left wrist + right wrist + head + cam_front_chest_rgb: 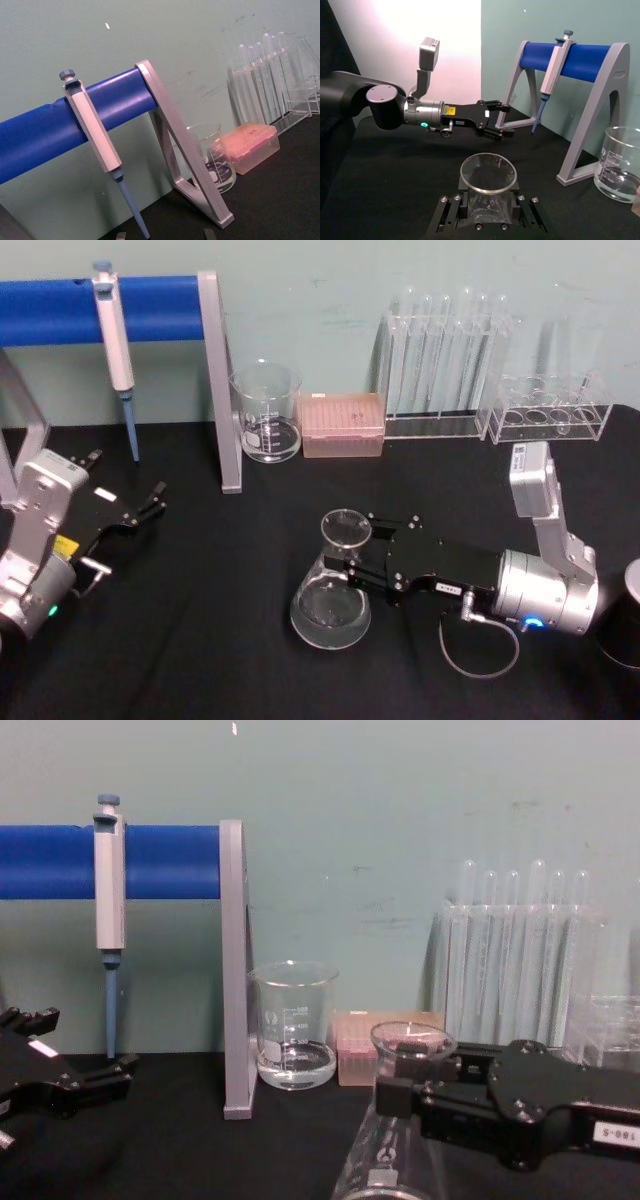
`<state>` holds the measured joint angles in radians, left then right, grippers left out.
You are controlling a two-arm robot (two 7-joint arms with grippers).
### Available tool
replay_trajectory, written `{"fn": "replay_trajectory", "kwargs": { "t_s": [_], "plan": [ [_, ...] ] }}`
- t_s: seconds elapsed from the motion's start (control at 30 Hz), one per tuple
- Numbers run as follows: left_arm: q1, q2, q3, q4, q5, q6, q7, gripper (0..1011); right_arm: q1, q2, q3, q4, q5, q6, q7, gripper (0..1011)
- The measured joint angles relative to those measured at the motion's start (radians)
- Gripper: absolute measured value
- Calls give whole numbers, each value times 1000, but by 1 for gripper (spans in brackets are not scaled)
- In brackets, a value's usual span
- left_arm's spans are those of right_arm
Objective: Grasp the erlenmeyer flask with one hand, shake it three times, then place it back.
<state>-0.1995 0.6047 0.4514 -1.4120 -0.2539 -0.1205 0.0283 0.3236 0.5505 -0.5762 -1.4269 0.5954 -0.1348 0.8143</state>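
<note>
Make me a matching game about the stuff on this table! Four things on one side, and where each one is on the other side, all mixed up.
Things:
1. erlenmeyer flask
2. pipette
3. pink box
4. left pincer

Places:
A. hanging on the blue bar
B. between the beaker and the test tube rack
C. neck between the right pincer's jaws
D. open, over the table's left side

Pairs: 1-C, 2-A, 3-B, 4-D.
</note>
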Motion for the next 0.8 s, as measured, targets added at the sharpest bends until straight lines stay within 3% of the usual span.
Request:
{"fn": "replay_trajectory", "kwargs": {
  "t_s": [0.8],
  "plan": [
    [0,0,0,0,0,0,0,1001,24,-18,-25,51,-26,-11,22,448]
  ]
}}
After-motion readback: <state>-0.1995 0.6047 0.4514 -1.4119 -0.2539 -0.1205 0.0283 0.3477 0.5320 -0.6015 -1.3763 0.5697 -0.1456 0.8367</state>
